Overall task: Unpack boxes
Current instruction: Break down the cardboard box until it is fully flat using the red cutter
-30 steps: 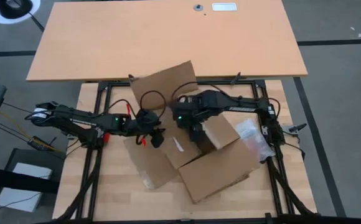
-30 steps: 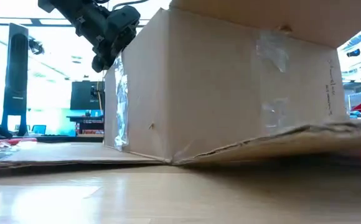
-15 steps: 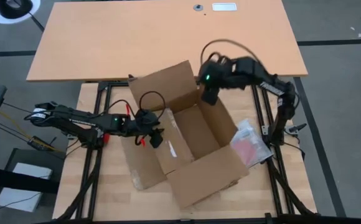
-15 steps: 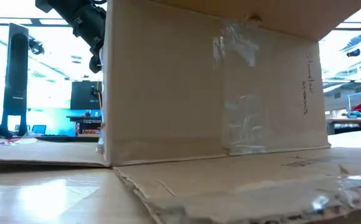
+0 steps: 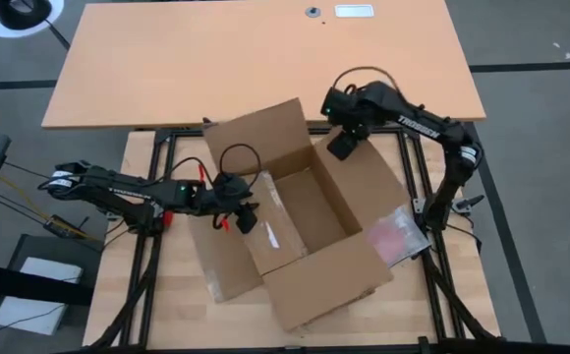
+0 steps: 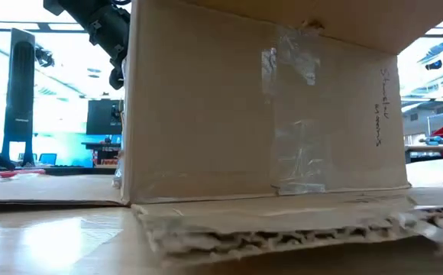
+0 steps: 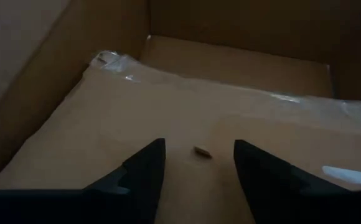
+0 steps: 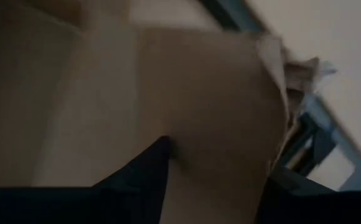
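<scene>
The box [image 5: 300,211] sits in the middle of the table [image 5: 182,315], flaps spread open around it. The left tool [image 5: 248,218] is at the box's left wall; the right tool [image 5: 342,147] hangs over its far right flap. A bag [image 5: 395,236] lies just right of the box.

A brown carton [image 6: 260,114] is filling most of the frame, its near wall standing upright with clear tape [image 6: 298,130] running down it and small dark print [image 6: 380,107] sitting near its right edge. A flap [image 6: 275,233] is lying flat toward the camera. A dark arm [image 6: 99,30] is reaching in at the carton's upper left corner.
</scene>
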Controlling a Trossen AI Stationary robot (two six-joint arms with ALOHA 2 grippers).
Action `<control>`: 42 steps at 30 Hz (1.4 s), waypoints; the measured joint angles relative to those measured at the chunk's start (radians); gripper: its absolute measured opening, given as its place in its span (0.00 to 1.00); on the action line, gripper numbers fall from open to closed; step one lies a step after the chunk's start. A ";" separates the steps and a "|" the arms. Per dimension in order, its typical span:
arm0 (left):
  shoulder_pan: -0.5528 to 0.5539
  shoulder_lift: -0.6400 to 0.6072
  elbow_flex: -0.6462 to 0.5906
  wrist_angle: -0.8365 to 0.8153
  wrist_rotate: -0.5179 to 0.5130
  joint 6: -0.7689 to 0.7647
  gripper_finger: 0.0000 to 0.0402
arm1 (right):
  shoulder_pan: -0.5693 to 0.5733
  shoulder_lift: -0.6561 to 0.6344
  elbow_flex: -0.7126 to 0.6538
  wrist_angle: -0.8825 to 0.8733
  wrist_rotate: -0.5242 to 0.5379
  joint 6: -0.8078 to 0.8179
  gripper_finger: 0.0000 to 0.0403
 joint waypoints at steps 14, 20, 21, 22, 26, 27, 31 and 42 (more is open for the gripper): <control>0.000 0.000 0.001 -0.004 -0.018 -0.002 0.51 | -0.011 -0.010 -0.037 -0.007 -0.050 -0.065 0.42; 0.000 0.008 0.087 -0.058 0.019 0.057 0.51 | -0.004 -0.074 0.167 0.018 -0.071 -0.060 0.43; -0.001 0.007 0.113 -0.052 0.019 0.080 0.51 | 0.000 -0.082 0.193 0.030 -0.071 -0.059 0.43; -0.001 0.005 0.139 -0.053 0.018 0.101 0.51 | 0.006 -0.090 0.216 0.046 -0.070 -0.057 0.45; -0.001 0.005 0.251 -0.152 0.011 0.167 0.51 | 0.049 -0.122 0.276 0.123 -0.089 -0.032 0.52; -0.001 0.005 0.282 -0.180 0.010 0.176 0.51 | 0.066 -0.125 0.284 0.151 -0.112 -0.022 0.54; -0.022 -0.009 0.406 -0.347 0.006 0.181 0.51 | 0.164 -0.124 0.291 0.292 -0.222 0.005 0.63; -0.155 -0.176 0.295 -0.484 -0.063 0.022 0.51 | 0.365 0.096 0.293 0.392 -0.274 0.146 0.68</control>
